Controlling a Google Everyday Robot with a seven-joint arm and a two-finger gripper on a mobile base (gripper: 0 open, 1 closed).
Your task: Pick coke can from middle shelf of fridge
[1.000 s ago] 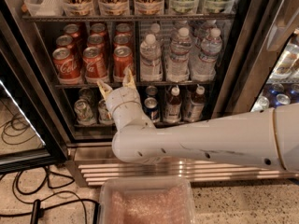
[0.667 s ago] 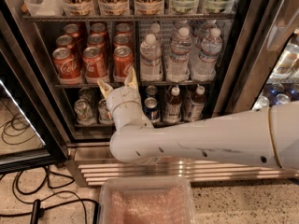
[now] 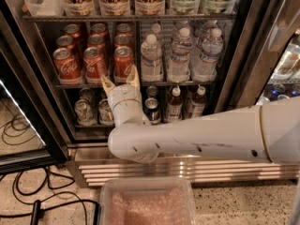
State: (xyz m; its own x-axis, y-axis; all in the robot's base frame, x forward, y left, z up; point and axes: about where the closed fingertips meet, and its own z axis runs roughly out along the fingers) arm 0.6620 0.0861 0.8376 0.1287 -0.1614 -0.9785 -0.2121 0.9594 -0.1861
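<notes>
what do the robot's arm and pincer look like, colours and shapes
The arm is a smooth off-white tube with small dark holes and a thin tan ring further back. The pincer, at the front rail of the middle shelf, has a white jointed wrist and two pointed cream fingers.

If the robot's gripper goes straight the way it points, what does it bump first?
Probably a front red aluminium Coca-Cola can on the wire middle shelf; the gripper sits just below it, depth unclear.
</notes>
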